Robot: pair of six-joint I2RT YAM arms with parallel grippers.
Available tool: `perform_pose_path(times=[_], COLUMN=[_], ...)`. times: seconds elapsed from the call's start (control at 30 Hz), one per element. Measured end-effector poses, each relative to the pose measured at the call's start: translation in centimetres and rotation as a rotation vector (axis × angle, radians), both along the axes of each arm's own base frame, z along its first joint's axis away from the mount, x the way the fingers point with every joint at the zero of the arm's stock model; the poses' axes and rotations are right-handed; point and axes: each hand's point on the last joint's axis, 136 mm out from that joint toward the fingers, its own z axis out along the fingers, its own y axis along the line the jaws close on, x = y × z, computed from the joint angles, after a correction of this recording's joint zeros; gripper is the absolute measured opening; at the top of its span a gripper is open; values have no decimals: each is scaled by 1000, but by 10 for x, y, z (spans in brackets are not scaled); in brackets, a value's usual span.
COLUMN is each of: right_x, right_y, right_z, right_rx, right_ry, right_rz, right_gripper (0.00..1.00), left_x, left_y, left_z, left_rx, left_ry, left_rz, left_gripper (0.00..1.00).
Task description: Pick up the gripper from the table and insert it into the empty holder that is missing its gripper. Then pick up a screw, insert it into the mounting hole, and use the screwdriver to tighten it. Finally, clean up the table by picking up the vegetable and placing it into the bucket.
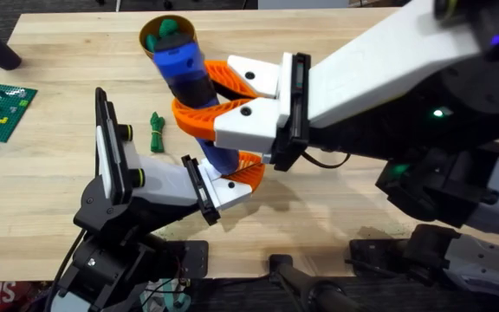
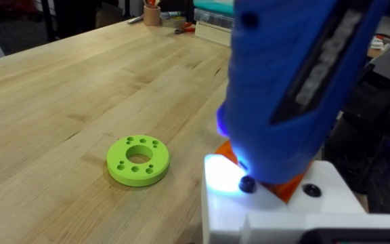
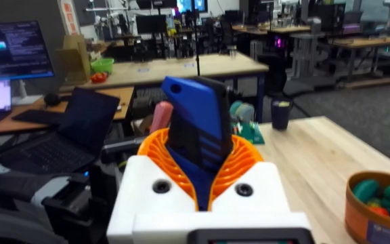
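- My right pincer (image 1: pixel 210 100) is clamped around the screwdriver (image 1: pixel 184 69), orange fingers (image 1: pixel 199 117) wrapped round its dark middle band, one on each side.
- Key relation: the screwdriver's long axis runs slantwise from up by the bucket (image 1: pixel 168 35) down to the holder (image 1: pixel 232 191) on my left arm. Its tip end sits right at the holder, so the tool points away from the right pincer toward the left one.
- In the left wrist view the blue body (image 2: pixel 296 74) comes down onto the white block (image 2: pixel 276 203), nose meeting a dark screw head (image 2: pixel 247 184) with a blue glow beside it (I'd judge this is the tightening step; I can't tell if the bit is truly seated).
- The small orange gripper (image 1: pixel 248 170) looks already mounted in the holder, just beyond the screwdriver's lower end.
- Left pincer (image 1: pixel 236 182): its own finger state I cannot tell; it's just presenting the holder up to the tool.
- Arm poses: right arm reaches across the middle from the upper right, big white forearm slanting down to the left, wrist aimed left. Left arm is folded low, wrist tipped toward the right pincer.
- Vegetable (image 1: pixel 156 130) lies on the surface (image 1: pixel 336 35) just to the left pincer's far left side, long axis running away from me, well nearer the left arm. It's untouched, so cleanup is not yet done.
- Bucket stands past the screwdriver's top end, green bits already in it.
- Green ring (image 2: pixel 138 160) lies flat on the surface, apart from the holder (not part of the job).
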Motion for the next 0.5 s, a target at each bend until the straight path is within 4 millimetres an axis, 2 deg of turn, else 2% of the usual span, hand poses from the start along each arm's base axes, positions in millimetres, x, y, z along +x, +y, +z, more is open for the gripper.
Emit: perform_pose_path(times=[0.37, 0.5], right_x=[1, -1], right_y=[1, -1], right_z=[-2, 9], right_rx=[-4, 43], right_ry=[4, -34], right_rz=[-3, 2], right_gripper=[56, 56], left_x=[0, 0], left_y=[0, 0], left_z=[0, 0], left_rx=[0, 1], left_ry=[0, 1], left_rz=[0, 1], left_gripper=[8, 8])
